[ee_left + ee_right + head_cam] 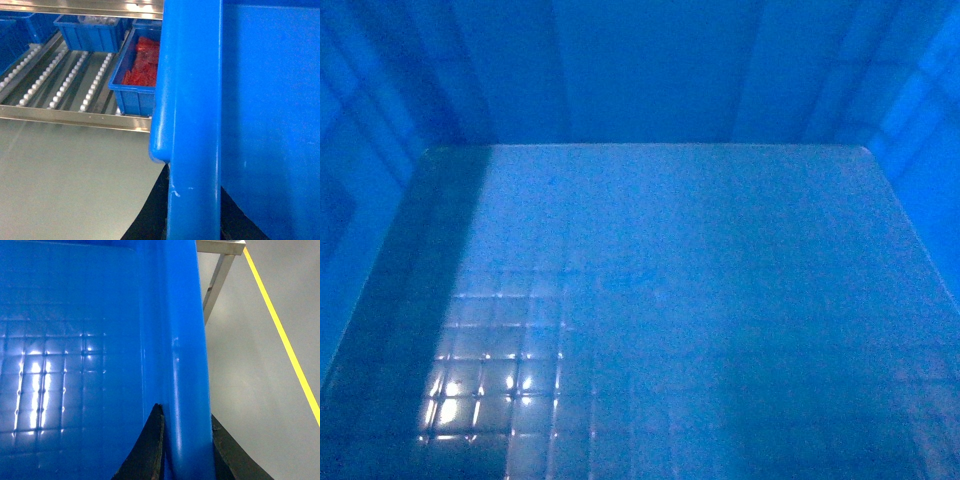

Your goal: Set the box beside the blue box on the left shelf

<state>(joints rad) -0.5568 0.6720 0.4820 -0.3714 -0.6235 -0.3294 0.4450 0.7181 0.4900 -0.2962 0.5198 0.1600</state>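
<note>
- The box [670, 300] is held up off the floor, its empty inside filling the head view.
- Right end effector [186, 450] pinches the rim; left end effector [192, 210] likewise.
- The left shelf [65, 85] lies ahead, with an open lane beside the blue box [135, 80]; placing remains.

Left shelf [65, 85] carries blue bins [90, 32] (one holds red parts).
</note>
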